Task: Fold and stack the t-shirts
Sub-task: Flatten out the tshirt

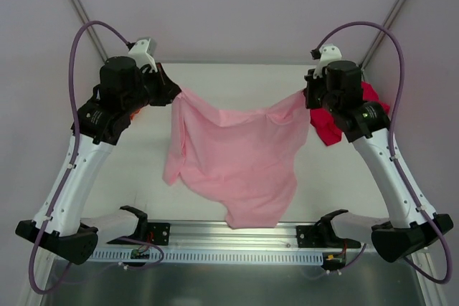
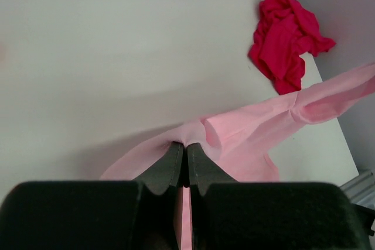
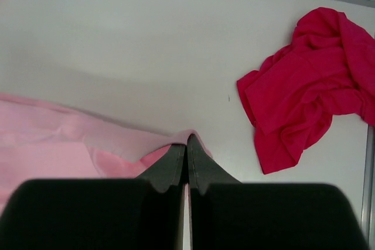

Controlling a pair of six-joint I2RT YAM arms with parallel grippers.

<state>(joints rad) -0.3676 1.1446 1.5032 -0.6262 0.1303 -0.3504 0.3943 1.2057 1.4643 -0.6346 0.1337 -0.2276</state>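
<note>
I've got the pink tee [image 1: 237, 155] strung up btwn both arms: L gripper [image 2: 186, 146] pinched tight on one top corner, R gripper [image 3: 187, 142] clamped on the other, rest hanging slack. Risk imo: thin cloth and shallow pinches, so spreading wider could pull a corner free. Laying it down rightward could also catch the red tee [image 3: 304, 86].

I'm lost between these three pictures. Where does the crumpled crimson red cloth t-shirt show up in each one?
Top external: the crumpled crimson red cloth t-shirt lies at the right, mid-height, partly hidden.
Left wrist: the shirt is in the upper right corner.
Right wrist: the shirt fills the right side.
Shared landmark: the light pink cloth t-shirt, seen in all three views, left of the red one.
</note>
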